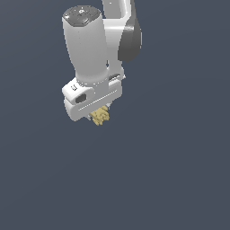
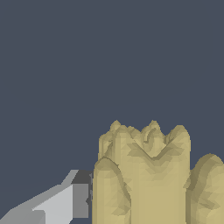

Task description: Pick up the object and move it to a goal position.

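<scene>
The object (image 1: 101, 118) is a small lumpy mustard-yellow chunk with a jagged surface. It pokes out just below the white hand of my gripper (image 1: 99, 115), which is shut on it; the hand is wider than the chunk. In the wrist view the object (image 2: 146, 175) fills much of the picture, and one grey finger (image 2: 74, 200) presses against its side. The other finger is hidden behind the chunk. In the exterior view the fingers barely show under the hand. No shadow or contact shows whether the chunk touches the surface.
A plain dark blue-grey ground (image 1: 170, 179) surrounds the arm on every side in both views. The white arm (image 1: 85, 45) rises toward the top of the exterior view. No goal marker shows.
</scene>
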`<move>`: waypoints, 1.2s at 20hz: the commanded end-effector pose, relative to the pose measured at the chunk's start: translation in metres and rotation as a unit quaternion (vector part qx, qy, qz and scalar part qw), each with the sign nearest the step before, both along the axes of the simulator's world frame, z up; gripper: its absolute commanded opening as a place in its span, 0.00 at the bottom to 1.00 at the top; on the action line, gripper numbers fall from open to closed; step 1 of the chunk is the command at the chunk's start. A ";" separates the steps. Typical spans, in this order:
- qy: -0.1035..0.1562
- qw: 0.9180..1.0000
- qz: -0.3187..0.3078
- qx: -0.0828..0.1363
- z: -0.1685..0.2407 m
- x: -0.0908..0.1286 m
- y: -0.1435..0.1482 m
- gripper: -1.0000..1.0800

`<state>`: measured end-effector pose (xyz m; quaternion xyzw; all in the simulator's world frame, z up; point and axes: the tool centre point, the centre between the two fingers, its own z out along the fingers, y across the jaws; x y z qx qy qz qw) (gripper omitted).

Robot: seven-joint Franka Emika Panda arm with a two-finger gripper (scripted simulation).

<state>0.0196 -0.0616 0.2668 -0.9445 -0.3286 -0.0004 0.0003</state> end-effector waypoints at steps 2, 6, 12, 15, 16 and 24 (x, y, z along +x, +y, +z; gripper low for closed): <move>0.000 1.000 0.000 0.000 0.039 -0.006 -0.018 0.00; 0.000 1.000 0.000 0.001 0.083 -0.012 -0.039 0.00; 0.000 1.000 0.000 0.000 0.145 -0.020 -0.069 0.00; 0.000 1.000 0.000 0.000 0.173 -0.022 -0.083 0.00; 0.000 1.000 0.000 0.000 0.181 -0.023 -0.087 0.00; 0.000 1.000 0.000 0.000 0.223 -0.026 -0.108 0.00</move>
